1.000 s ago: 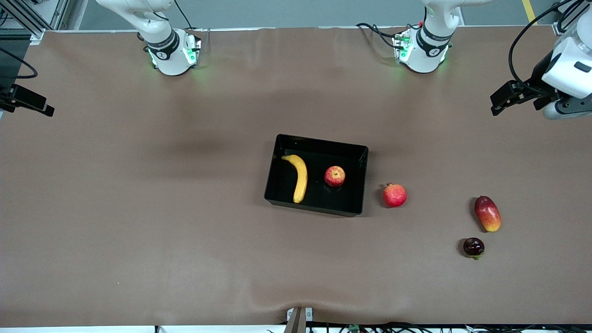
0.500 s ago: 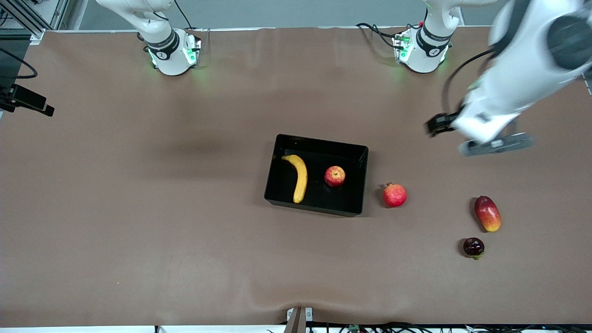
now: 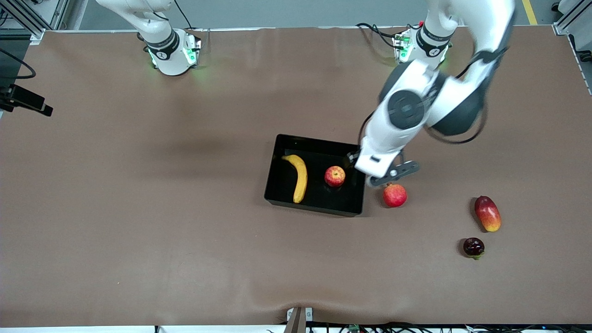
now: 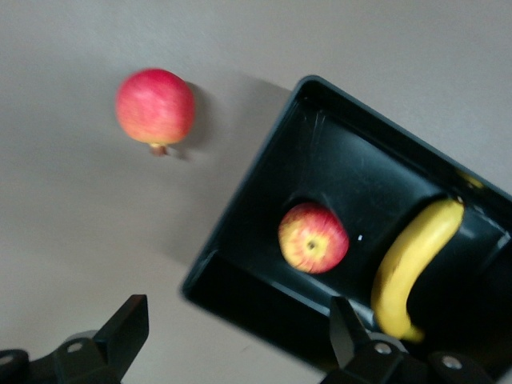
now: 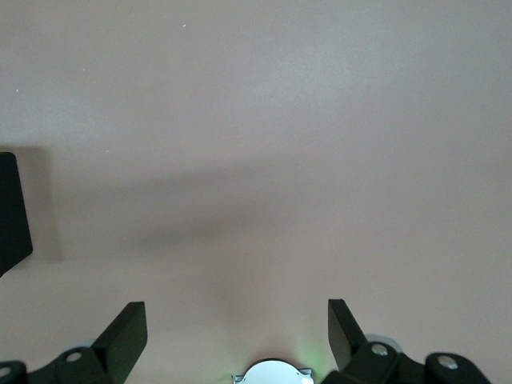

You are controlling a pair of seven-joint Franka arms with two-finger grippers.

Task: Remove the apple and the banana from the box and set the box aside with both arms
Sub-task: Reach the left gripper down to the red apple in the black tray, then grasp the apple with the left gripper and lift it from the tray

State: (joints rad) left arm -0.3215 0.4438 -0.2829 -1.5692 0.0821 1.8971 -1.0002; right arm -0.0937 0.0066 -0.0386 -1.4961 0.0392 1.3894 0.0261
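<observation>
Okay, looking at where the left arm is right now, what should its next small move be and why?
Probably shift the left gripper a little over the apple and start lowering. Its fingers are open and empty, it hangs over the box wall at the pomegranate's end, and the apple lies loose just inside, apart from the banana.

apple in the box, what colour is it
The apple is red with yellowish streaks around its stem dimple; the left wrist view shows it best.

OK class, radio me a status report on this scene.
Left gripper open over box edge. Right gripper open, waiting. Apple, banana in box. Pomegranate beside it.
</observation>
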